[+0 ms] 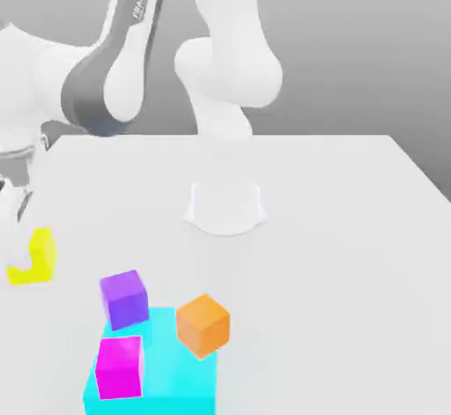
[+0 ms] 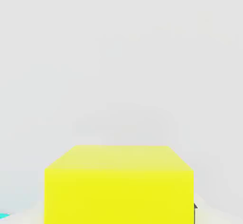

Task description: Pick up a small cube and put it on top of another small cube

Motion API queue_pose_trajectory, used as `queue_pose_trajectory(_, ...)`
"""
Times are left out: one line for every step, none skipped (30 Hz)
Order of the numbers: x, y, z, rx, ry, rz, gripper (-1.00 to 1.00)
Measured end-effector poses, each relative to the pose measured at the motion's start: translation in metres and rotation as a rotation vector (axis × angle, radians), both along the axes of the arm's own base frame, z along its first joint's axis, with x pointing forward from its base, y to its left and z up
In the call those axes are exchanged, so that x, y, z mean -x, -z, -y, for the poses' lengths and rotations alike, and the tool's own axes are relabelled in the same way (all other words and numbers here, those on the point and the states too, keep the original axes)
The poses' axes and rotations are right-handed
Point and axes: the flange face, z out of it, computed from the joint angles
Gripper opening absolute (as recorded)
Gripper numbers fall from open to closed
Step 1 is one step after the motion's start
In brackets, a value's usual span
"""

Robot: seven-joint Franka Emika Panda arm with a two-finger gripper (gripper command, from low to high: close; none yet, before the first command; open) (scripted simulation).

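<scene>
A: Where is the small yellow cube (image 1: 33, 257) seen?

B: It is found at the far edge of the exterior view's left, over the white table (image 1: 352, 228), well apart from the other blocks. In the hand view it is seen very close, with one broad face and one lighter face turned to the camera (image 2: 118, 185).

A: And the gripper (image 1: 12, 200)?

B: It is placed at that same left edge, just above the yellow cube, with only a little of its white body shown. The jaws are closed, and they appear to be closed on the yellow cube (the contact itself is cut off by the edge of the picture).

A: What is laid out elsewhere on the table?

B: A large cyan block (image 1: 167, 378) is set near the lower part of the exterior view. A magenta cube (image 1: 119, 367) is seen on top of it. A purple cube (image 1: 124, 299) is seen just behind the magenta one, at the cyan block's back corner. An orange cube (image 1: 203, 325) is placed at the cyan block's side toward the exterior view's right, tilted on a corner. A sliver of cyan is also caught at a corner of the hand view.

A: And the arm (image 1: 114, 61)?

B: Its base (image 1: 225, 206) is mounted at the middle of the table, and its white and grey links are bent over toward the exterior view's left.
</scene>
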Motion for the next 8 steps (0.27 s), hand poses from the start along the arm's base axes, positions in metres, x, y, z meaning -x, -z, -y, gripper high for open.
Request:
queue_pose_trajectory(-0.024, 0.001, -0.030, 0.000, -0.059, -0.001, -1.00)
queue_pose_trajectory(-0.048, 0.009, -0.061, 0.002, -0.121, -0.002, -1.00)
queue_pose_trajectory(-0.061, 0.024, -0.076, 0.002, -0.147, -0.003, 1.00)
queue_pose_trajectory(-0.061, 0.024, -0.076, 0.002, -0.147, -0.003, 1.00)
queue_pose_trajectory(-0.061, 0.024, -0.076, 0.002, -0.147, -0.003, 1.00)
queue_pose_trajectory(-0.061, 0.024, -0.076, 0.002, -0.147, -0.003, 1.00)
queue_pose_trajectory(-0.061, 0.024, -0.076, 0.002, -0.147, -0.003, 1.00)
queue_pose_trajectory(-0.061, 0.024, -0.076, 0.002, -0.147, -0.003, 1.00)
